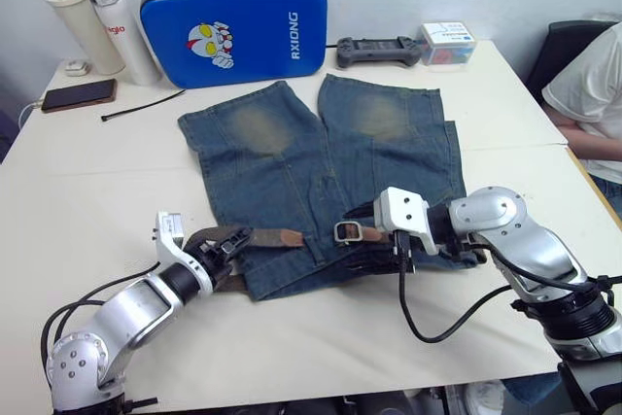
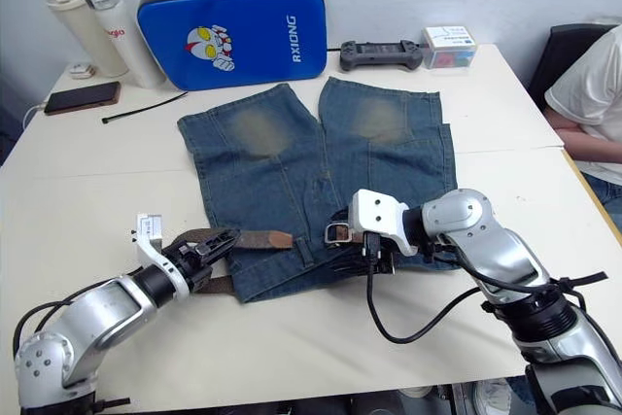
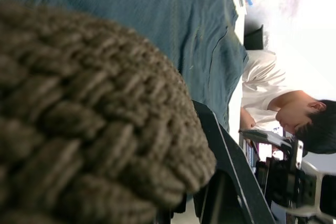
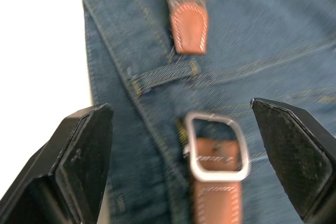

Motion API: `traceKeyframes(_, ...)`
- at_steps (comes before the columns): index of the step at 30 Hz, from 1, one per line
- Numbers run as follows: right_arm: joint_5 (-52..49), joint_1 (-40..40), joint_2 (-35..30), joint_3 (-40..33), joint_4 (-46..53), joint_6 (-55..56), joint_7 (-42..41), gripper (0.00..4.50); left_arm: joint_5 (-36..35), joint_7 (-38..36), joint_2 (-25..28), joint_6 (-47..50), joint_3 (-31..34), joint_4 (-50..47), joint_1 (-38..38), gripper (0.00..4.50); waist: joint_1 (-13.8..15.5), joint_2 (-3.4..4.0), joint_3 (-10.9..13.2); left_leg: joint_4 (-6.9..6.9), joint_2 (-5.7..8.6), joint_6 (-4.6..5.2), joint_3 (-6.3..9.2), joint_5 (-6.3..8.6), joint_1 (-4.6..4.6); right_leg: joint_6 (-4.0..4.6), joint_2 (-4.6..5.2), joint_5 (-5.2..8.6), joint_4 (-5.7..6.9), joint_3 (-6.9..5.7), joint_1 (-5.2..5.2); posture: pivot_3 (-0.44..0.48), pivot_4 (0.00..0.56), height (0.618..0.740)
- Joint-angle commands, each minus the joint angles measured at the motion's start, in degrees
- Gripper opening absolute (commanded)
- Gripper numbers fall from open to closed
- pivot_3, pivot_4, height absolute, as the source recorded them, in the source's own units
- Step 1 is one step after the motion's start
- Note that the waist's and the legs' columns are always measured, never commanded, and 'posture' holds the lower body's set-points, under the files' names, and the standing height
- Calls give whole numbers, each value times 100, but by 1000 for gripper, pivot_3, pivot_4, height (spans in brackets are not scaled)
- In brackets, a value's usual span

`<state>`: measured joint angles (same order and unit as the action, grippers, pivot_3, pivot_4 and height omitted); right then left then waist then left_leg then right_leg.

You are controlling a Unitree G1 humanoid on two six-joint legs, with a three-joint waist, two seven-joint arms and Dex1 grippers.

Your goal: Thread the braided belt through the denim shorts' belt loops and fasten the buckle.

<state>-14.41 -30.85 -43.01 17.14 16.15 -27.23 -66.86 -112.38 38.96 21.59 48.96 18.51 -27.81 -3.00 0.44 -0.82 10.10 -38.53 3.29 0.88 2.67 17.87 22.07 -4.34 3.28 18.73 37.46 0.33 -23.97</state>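
Faded blue denim shorts (image 1: 321, 182) lie flat on the white table (image 1: 97, 172), waistband along the near edge, legs pointing far. The dark-brown braided woven belt (image 1: 258, 237) runs left-right along that waistband. Its tan leather tip (image 4: 190, 27) stops just left of the shorts' centre front, and the small silver rectangular metal buckle (image 4: 216, 148) sits just right of it; a short gap of denim lies between them, crossed by one narrow blue denim belt loop (image 4: 164, 73).

Left gripper (image 1: 225, 242) is clamped on the braided strap at the waistband's left end; the weave sits right against its wrist camera. Right gripper (image 4: 189, 156) has its jaws spread wide, holding nothing, with the buckle between the two black fingers (image 4: 84, 150) and the tip straight ahead, beyond the buckle.

Key relation: tip and buckle share one left-right axis, nearly end to end, apart. Right arm is nearer the buckle, left arm nearer the strap. Likely next: pinch the buckle frame, feed the tip rightward into it.
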Motion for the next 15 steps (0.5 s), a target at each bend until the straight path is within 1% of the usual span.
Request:
traceKeyframes(1,-286,-218,-117,-237,172,-446,-120,4458,-62,-137,73,-279,-278,-561,-292,0,25,1,0,0,0,0,0,0,0,0,1,0,-2,0,1,0,150,740)
traceKeyframes(6,-299,-333,-211,-189,126,-638,-193,4458,-62,-232,334,-540,-436,-710,-689,0,74,1,1,25,1,2,-1,1,-8,0,3,0,-15,0,5,0,150,740)
traceKeyframes(10,-193,-380,-247,-187,18,-657,-136,4458,-62,-166,503,-718,-593,-777,-717,0,91,3,2,31,1,2,-1,1,-10,1,3,0,-24,-1,9,0,150,740)
traceKeyframes(14,-89,-397,-202,-213,-10,-676,75,4458,-62,71,441,-929,-804,-745,-629,0,94,2,2,40,1,4,2,1,-25,0,3,0,-41,-3,29,0,150,740)
traceKeyframes(15,-42,-395,-200,-220,-26,-655,137,4458,-62,239,362,-1018,-874,-708,-590,0,93,3,2,44,1,5,2,2,-28,-1,3,-1,-46,-3,32,0,150,740)
